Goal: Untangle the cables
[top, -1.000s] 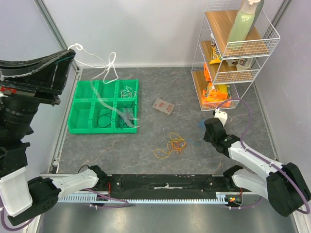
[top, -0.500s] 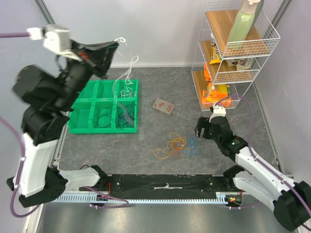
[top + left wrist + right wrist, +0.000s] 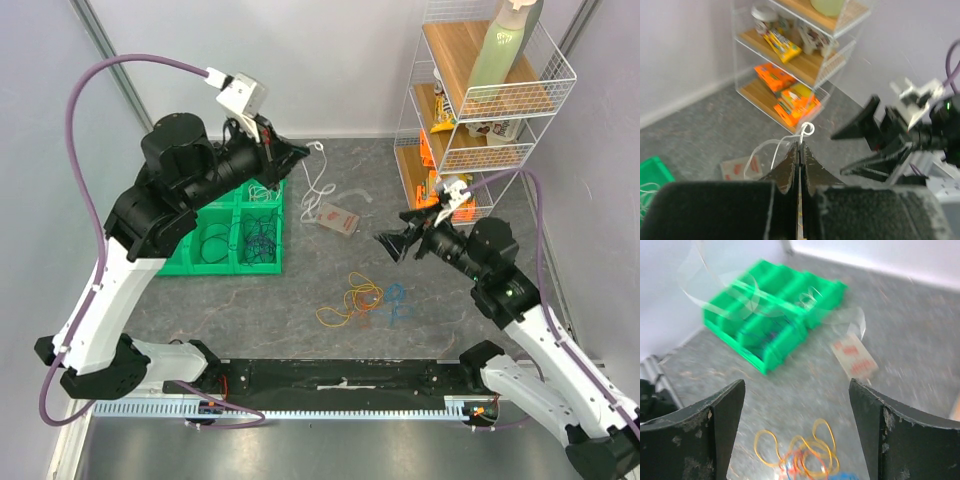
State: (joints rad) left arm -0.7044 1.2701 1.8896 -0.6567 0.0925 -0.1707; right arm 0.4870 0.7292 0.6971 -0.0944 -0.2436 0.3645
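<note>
My left gripper (image 3: 300, 153) is raised above the table's back middle and shut on a white cable (image 3: 320, 185), which hangs in loops below it. In the left wrist view the jaws (image 3: 800, 146) are pressed together with the white cable (image 3: 782, 142) coming out at their tips. A tangle of yellow and orange-red cables (image 3: 352, 298) lies on the table, with a blue cable (image 3: 397, 303) beside it. My right gripper (image 3: 400, 232) hovers open above them, holding nothing. In the right wrist view the wide-apart jaws (image 3: 796, 385) frame the tangled cables (image 3: 807, 452).
A green compartment bin (image 3: 170, 235) at the left holds more cable loops. A small white and red card (image 3: 337, 217) lies behind the tangle. A wire shelf rack (image 3: 480, 110) with snack packs and a bottle stands at the back right.
My left arm swung right from over the green bin toward the middle, carrying the white cable. My right gripper opened, let the blue cable drop beside the yellow tangle, and rose.
</note>
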